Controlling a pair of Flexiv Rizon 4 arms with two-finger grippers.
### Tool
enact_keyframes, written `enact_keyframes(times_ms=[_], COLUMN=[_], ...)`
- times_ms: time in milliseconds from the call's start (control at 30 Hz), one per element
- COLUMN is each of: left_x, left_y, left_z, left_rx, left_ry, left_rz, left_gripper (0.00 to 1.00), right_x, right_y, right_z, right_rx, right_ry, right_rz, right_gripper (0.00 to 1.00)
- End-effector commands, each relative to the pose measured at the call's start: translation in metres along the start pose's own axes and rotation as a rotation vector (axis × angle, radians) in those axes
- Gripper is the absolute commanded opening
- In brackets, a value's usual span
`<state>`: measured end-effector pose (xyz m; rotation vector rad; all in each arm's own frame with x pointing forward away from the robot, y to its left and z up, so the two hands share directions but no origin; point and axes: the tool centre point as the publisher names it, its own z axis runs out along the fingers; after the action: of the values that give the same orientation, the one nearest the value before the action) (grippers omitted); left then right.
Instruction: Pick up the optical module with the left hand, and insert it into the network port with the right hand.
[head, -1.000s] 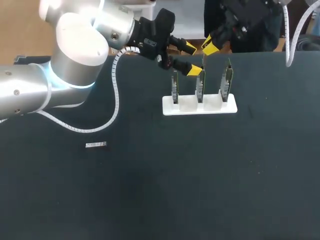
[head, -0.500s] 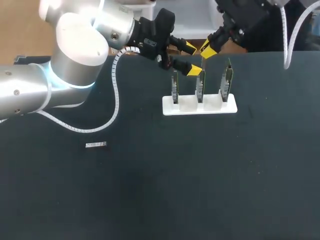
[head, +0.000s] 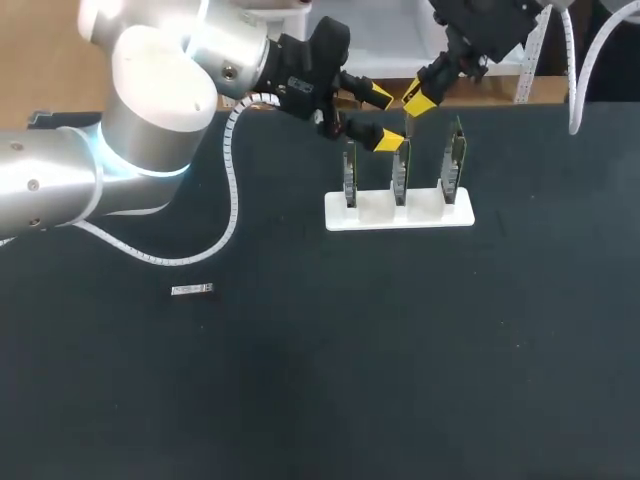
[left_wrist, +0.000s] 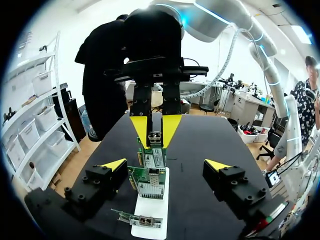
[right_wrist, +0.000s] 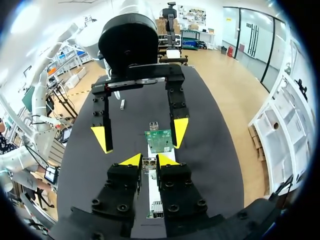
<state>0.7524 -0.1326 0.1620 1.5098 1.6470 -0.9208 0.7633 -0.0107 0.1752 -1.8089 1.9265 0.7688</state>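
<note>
Head view: the small silver module (head: 192, 290) has not moved and lies on the dark table (head: 320, 390), at 8 o'clock from the white stand (head: 380, 222). At the stand's 11 o'clock the left gripper (head: 383, 120) hangs wide open, unmoved. Farther off, at 12 o'clock, the right gripper (head: 420, 97) has not moved; I cannot tell whether it grips anything. I judge a module has already been picked up

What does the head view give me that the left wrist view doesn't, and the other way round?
Only the head view: the optical module lying on the table, well away from the white holder. Only the left wrist view: the boards' faces and metal ports. Both: the open left gripper by the boards, the right gripper close to it, the holder.
</note>
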Motion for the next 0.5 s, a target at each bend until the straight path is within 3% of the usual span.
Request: enact_keyframes(times_ms=[33,500], left_x=[-0.0004,-0.0004], left_y=[0.0013,0.0013], left_z=[0.0003,0.0003], left_rx=[0.003,0.003], left_ry=[0.003,0.003], left_rz=[0.000,0.000], left_gripper=[1.00,1.00], right_x=[-0.0021,-0.0021], right_y=[-0.0025,-0.0089], right_z=[0.0027,0.0031], right_rx=[-0.007,-0.016], right_ry=[0.009,0.012], right_rz=[-0.001,-0.012], right_gripper=[0.00,0.00])
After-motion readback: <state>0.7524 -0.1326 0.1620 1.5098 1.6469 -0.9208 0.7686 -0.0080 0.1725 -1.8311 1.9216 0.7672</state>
